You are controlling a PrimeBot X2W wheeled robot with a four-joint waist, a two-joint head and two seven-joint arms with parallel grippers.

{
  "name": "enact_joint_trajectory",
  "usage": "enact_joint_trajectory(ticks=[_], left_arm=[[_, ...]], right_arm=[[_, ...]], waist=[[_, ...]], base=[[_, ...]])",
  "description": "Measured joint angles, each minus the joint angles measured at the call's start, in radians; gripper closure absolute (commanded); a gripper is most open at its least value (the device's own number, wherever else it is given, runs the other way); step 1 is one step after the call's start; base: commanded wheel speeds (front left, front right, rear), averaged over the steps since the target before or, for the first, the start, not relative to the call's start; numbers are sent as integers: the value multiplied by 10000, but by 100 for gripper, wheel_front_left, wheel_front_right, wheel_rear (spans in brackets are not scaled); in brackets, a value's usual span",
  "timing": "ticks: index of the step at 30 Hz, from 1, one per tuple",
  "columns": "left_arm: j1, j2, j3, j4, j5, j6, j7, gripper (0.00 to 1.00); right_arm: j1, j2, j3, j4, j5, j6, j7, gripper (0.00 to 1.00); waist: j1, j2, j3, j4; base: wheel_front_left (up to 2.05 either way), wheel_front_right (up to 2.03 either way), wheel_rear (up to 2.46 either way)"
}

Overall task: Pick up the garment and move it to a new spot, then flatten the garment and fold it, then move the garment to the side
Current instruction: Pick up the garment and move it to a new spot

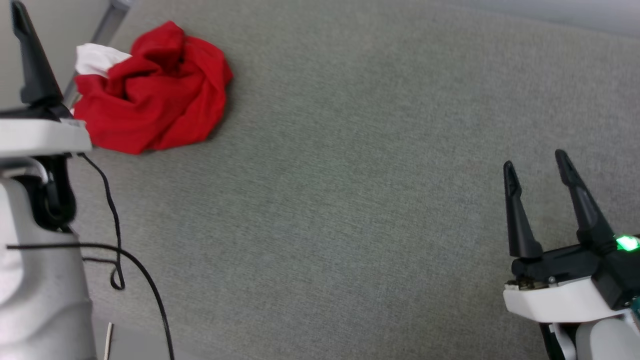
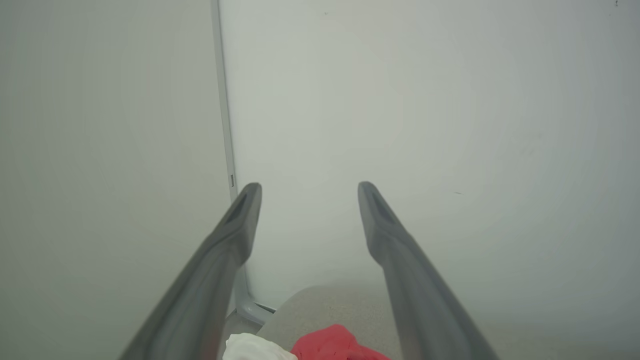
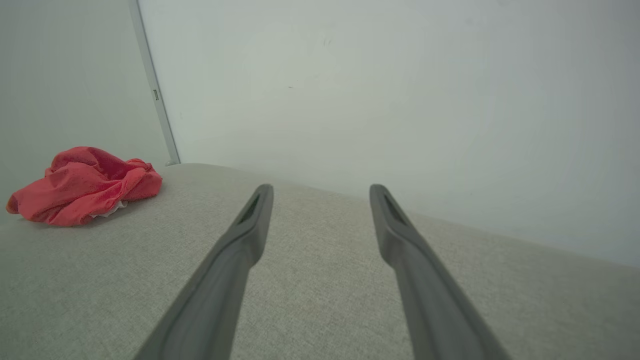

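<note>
The garment (image 1: 160,95), bright red with a white sleeve showing, lies crumpled in a heap at the far left of the grey cloth-covered table (image 1: 350,200). One dark finger (image 1: 30,60) of my left arm rises just left of the heap. In the left wrist view the left gripper (image 2: 309,187) stands open and empty, above and apart from the garment (image 2: 335,345). My right gripper (image 1: 534,159) is open with nothing in it at the table's near right, far from the heap. Past the right gripper (image 3: 321,187) the garment (image 3: 85,185) lies far left.
Black cables (image 1: 115,235) loop down from my left arm over the table's near-left part. A grey post (image 1: 107,25) stands behind the garment by the table's far-left corner. A pale wall (image 3: 400,100) runs close behind the far edge.
</note>
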Motion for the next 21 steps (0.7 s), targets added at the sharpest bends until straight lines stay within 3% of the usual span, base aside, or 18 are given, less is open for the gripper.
enact_joint_trajectory(ticks=[7,11,21], left_arm=[[-1894,1152,-109,2044,-865,-119,196,0],[-2761,1904,-809,3210,-1992,-142,1335,0],[-3593,3452,-2974,4614,-5787,-151,6838,0]], right_arm=[[-361,-4,-207,-614,-376,0,-2,0],[-398,-17,-305,-861,-451,0,0,0],[-605,-69,-370,-1179,-579,0,0,0]], waist=[[1,0,1140,-388],[1,0,1654,-523],[0,0,2448,-697]], base=[[0,0,0],[0,0,0],[0,0,0]])
